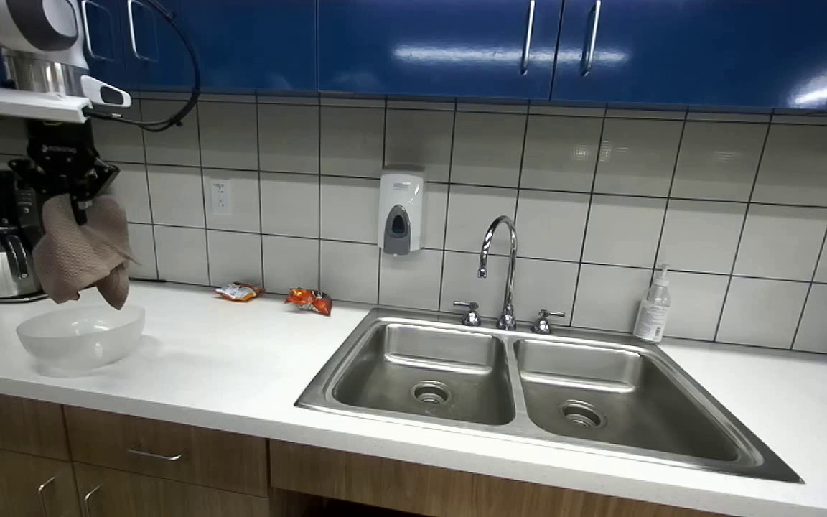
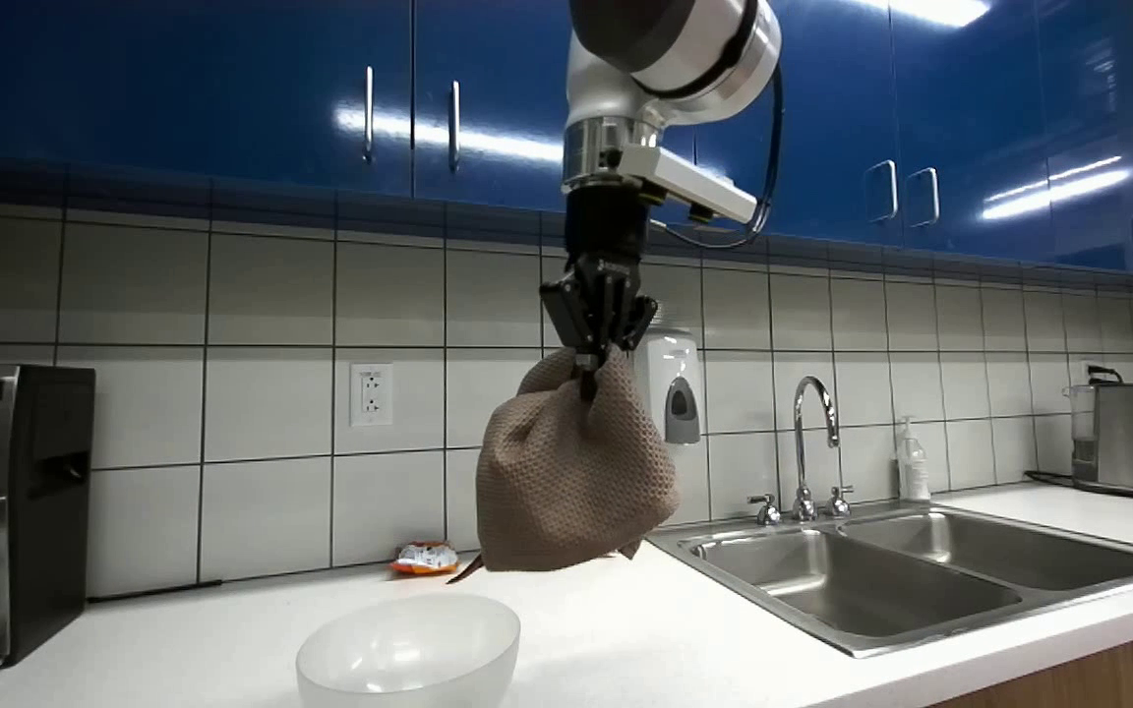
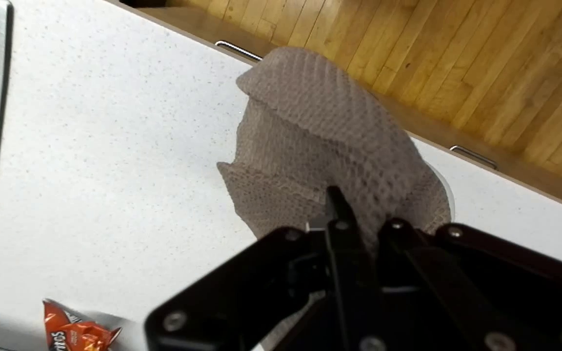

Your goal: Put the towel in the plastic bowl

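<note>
A brown waffle-weave towel (image 1: 83, 248) hangs bunched from my gripper (image 1: 81, 210), above the countertop. In an exterior view, the gripper (image 2: 588, 376) is shut on the towel's upper part (image 2: 576, 482). The translucent plastic bowl (image 1: 72, 348) stands upright on the counter, lower than the towel. In an exterior view, the bowl (image 2: 409, 649) appears below and left of the towel, with nothing visible in it. In the wrist view, the towel (image 3: 310, 126) spreads under the gripper (image 3: 349, 214) and hides nearly all of the bowl. Only a thin rim of the bowl (image 3: 449, 191) shows; one fingertip is buried in cloth.
A coffee maker (image 1: 4, 251) stands at the back beside the bowl. Snack bags (image 1: 240, 291) (image 1: 309, 301) lie near the tiled wall. A double sink (image 1: 342, 359) with a faucet (image 1: 510, 280) is set in the counter. Blue cabinets (image 1: 435, 43) hang above.
</note>
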`<action>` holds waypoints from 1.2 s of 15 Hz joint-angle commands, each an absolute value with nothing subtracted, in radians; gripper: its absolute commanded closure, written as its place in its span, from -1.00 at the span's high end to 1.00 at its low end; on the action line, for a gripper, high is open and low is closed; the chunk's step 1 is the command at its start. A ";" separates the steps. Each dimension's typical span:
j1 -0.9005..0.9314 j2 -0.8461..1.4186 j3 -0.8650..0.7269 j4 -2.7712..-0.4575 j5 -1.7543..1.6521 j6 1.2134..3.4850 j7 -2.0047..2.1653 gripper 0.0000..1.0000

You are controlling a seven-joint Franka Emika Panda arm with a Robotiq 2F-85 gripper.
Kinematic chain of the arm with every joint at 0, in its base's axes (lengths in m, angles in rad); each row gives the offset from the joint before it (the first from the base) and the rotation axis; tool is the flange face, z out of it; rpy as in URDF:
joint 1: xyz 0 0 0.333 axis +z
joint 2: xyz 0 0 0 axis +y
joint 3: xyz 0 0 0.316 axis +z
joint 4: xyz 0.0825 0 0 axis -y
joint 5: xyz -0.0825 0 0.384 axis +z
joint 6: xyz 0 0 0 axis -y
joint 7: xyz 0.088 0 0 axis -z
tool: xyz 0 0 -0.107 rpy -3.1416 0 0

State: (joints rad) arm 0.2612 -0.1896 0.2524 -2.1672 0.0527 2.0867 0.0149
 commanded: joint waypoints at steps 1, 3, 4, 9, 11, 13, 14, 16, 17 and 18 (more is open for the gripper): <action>0.272 -0.064 0.284 -2.041 0.016 2.036 0.035 -0.96; 0.282 -0.010 0.298 -1.994 -0.002 2.030 0.044 -0.96; 0.290 0.021 0.304 -1.965 -0.011 2.025 0.048 -0.96; 0.334 0.161 0.315 -1.836 -0.071 2.001 0.080 -0.96; 0.354 0.216 0.312 -1.792 -0.090 1.995 0.089 -0.96; 0.370 0.272 0.305 -1.753 -0.104 1.995 0.091 -0.96; 0.375 0.295 0.301 -1.739 -0.108 1.996 0.087 -0.96; 0.379 0.342 0.293 -1.710 -0.108 2.008 0.076 -0.96; 0.380 0.362 0.288 -1.694 -0.108 2.009 0.072 -0.96; 0.379 0.383 0.284 -1.677 -0.106 2.013 0.067 -0.96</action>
State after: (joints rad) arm 0.3668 0.3124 0.3006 -1.7669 -0.0838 2.0434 0.0599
